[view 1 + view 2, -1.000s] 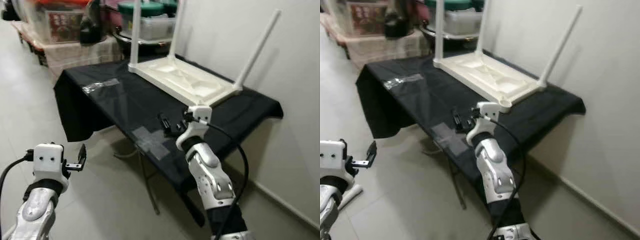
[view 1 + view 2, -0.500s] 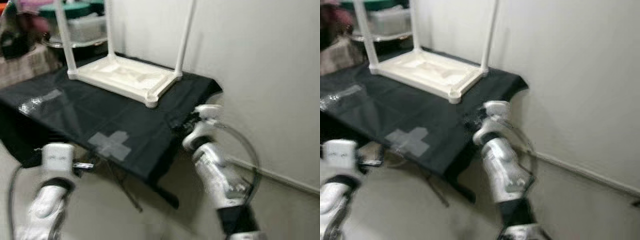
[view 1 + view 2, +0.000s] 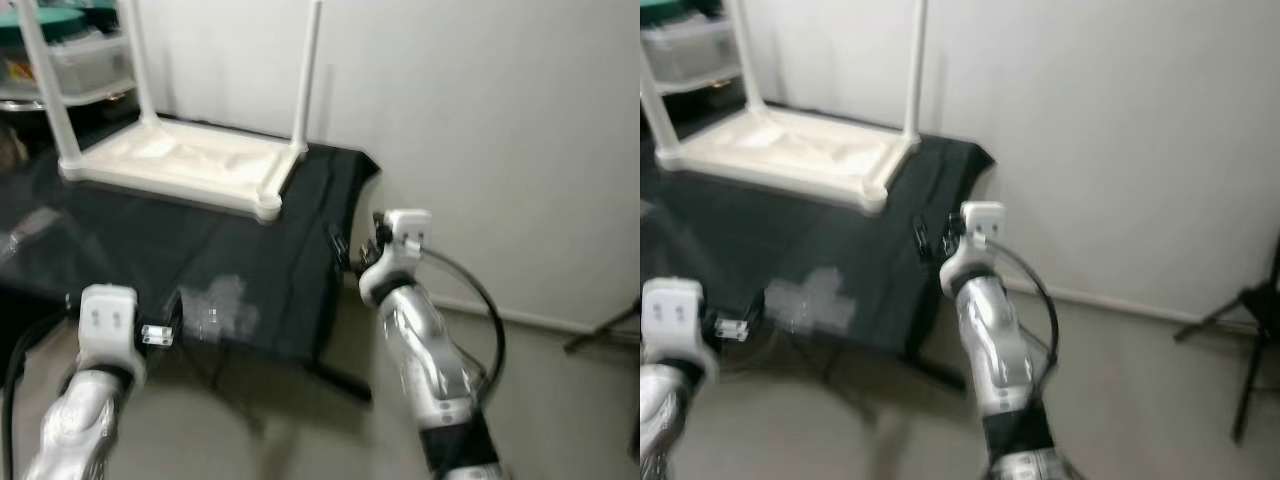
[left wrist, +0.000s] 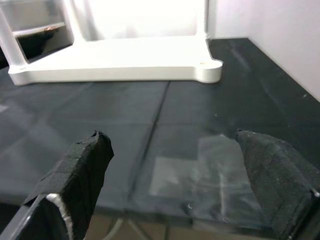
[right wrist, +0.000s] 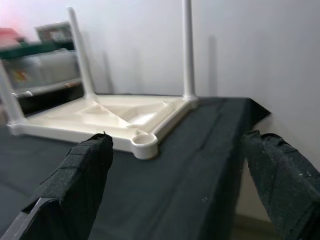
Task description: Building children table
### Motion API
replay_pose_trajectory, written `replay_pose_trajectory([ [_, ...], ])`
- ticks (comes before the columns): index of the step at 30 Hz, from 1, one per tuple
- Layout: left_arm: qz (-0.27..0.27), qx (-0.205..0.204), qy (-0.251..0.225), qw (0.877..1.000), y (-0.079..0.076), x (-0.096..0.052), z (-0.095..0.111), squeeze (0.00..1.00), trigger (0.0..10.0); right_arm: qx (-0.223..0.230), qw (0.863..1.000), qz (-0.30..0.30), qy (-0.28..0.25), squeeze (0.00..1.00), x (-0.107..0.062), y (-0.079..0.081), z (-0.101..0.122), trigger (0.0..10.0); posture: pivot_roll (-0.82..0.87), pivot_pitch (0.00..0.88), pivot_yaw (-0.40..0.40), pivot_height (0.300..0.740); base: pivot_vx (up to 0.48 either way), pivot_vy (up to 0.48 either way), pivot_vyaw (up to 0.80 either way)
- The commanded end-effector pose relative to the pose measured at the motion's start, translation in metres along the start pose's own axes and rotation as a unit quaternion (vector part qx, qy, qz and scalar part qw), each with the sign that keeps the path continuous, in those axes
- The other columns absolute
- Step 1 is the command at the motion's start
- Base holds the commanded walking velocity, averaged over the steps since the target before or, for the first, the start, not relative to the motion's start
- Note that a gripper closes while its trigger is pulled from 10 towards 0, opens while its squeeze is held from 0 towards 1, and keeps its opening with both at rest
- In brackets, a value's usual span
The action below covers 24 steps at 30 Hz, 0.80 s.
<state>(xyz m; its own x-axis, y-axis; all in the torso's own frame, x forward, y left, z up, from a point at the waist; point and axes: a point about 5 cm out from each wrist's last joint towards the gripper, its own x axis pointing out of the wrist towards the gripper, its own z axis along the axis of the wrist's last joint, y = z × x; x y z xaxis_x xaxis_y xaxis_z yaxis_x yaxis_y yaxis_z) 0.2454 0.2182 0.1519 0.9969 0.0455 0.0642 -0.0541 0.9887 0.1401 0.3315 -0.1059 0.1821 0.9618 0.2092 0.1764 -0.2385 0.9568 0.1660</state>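
The children table (image 3: pixel 180 165) lies upside down at upper left, one leg socket (image 5: pixel 144 140) unfilled, while both the left gripper (image 4: pixel 175 195) and right gripper (image 5: pixel 175 185) hang wide and empty.

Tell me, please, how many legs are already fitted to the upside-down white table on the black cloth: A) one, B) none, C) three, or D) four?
C: the white table lies upside down with three legs standing up, while its near corner socket is an empty round hole.
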Motion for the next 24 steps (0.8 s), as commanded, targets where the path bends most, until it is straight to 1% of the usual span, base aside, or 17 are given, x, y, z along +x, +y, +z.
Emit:
replay_pose_trajectory([
  [1,0.002,0.007,0.006,1.0,0.0023,0.0002,-0.0019,0.0,10.0,0.002,1.0,0.006,-0.009,0.0,0.0014,0.0046,0.0038,10.0,0.06,0.0,-0.08,0.74,0.0,0.48,0.0],
  [5,0.001,0.007,0.006,1.0,0.0022,0.0001,-0.0017,0.0,10.0,-0.008,1.0,0.009,-0.006,0.0,0.0015,0.0047,0.0033,10.0,0.06,0.0,-0.081,0.74,0.0,0.48,0.0],
  [6,0.001,0.008,0.006,1.0,0.0021,0.0,-0.0019,0.0,10.0,-0.018,1.0,0.014,-0.005,0.0,0.0014,0.0057,0.0029,10.0,0.06,0.0,-0.08,0.74,0.0,0.48,0.8],
  [8,0.0,0.008,0.007,1.0,0.0016,-0.0001,-0.0022,0.0,10.0,-0.016,1.0,0.015,-0.005,0.0,0.0013,0.0062,0.0026,10.0,0.06,0.0,-0.082,0.74,0.0,0.48,0.8],
  [11,0.0,0.008,0.008,1.0,0.0003,-0.0004,-0.0026,0.0,10.0,-0.004,1.0,0.016,-0.006,0.0,0.0013,0.0066,0.0024,10.0,0.07,0.0,-0.084,0.74,0.0,0.48,0.0],
  [14,-0.001,0.008,0.008,1.0,-0.0003,-0.0005,-0.0027,0.0,10.0,-0.017,1.0,0.02,-0.003,0.0,0.002,0.0068,0.0022,10.0,0.07,0.0,-0.084,0.74,0.0,0.48,0.8],
  [16,-0.001,0.008,0.007,1.0,-0.0004,-0.0005,-0.0026,0.0,10.0,-0.014,1.0,0.018,-0.006,0.0,0.0023,0.0065,0.0032,10.0,0.07,0.0,-0.084,0.74,0.0,0.48,0.64],
  [21,-0.002,0.008,0.006,1.0,-0.0011,0.0001,-0.0023,0.0,10.0,-0.004,1.0,0.005,-0.008,0.0,0.0035,0.0016,0.0046,10.0,0.06,0.0,-0.084,0.74,0.0,0.48,0.0],
  [24,-0.004,0.008,0.006,1.0,-0.0015,0.0,-0.0024,0.0,10.0,-0.005,1.0,0.002,-0.007,0.0,0.0034,0.0002,0.0042,10.0,0.06,0.0,-0.084,0.74,0.0,0.48,0.0],
])
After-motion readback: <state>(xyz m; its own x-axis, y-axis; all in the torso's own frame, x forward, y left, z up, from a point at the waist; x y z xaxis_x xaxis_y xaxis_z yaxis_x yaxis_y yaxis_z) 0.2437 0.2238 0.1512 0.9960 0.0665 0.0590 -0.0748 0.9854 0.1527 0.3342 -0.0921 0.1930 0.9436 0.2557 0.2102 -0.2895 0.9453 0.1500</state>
